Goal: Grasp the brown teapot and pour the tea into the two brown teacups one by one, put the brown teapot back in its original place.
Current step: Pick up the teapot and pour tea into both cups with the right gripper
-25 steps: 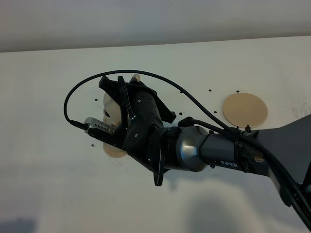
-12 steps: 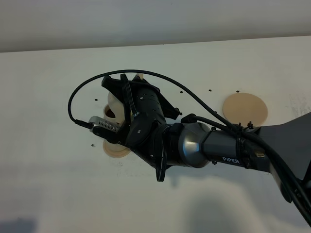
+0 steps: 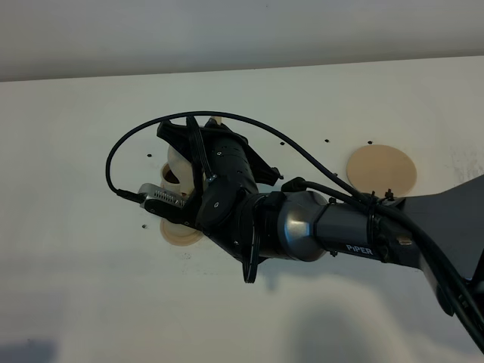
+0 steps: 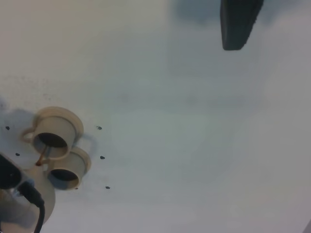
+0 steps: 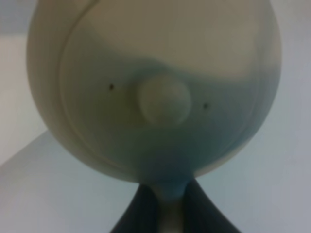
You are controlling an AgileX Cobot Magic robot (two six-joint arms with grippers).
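Note:
My right gripper (image 5: 165,213) is shut on the loop handle of the brown teapot (image 5: 155,92), whose lid and knob fill the right wrist view. From above, the teapot (image 3: 175,161) hangs tilted at the left of the table, mostly hidden by the right wrist (image 3: 227,189). The two brown teacups (image 4: 53,136) (image 4: 69,170) stand side by side just beyond it. A thin brown streak (image 4: 42,156) shows at the rim of the first one. A cup's saucer (image 3: 180,233) peeks out under the arm. The original place (image 3: 382,170), a flat tan disc, lies bare at the right. One dark left finger (image 4: 238,24) hangs far from the cups.
The right arm (image 3: 355,234) and its black cable (image 3: 121,151) stretch across the middle of the white table (image 3: 76,265). Small dark specks (image 4: 99,128) dot the surface near the cups. The table's far edge meets a grey wall (image 3: 242,30).
The right wrist has shifted slightly to the right and up with the teapot, uncovering more of the saucer below it. Over the last half second it barely moved.

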